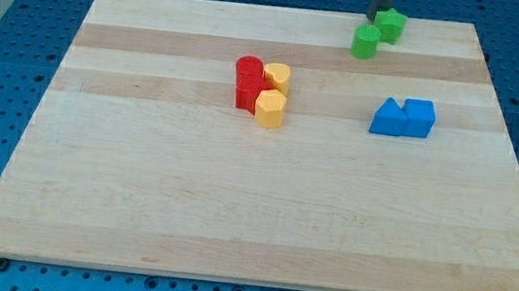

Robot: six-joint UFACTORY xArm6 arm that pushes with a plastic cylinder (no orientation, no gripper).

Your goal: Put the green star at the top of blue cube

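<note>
- Tip [380,16] down at the board's top edge, bare rod with nothing to clasp, touching or just beside the green star [390,24] on its upper-left side.
- Green star near the view's top, well apart from the blue cube [419,118], up and to the view's left of it.
- Step in hand, by judgement: early approach, star not yet placed.
- Next move likely: nudge the star toward the view's right and down, stopping just above the cube.
- Green cylinder [365,42] touching the star's lower left; risk of dragging it along.
- Blue triangular block [390,118] against the cube's left.
- Two red blocks [247,82] and two yellow blocks [273,95] clustered at centre, out of the way.
</note>
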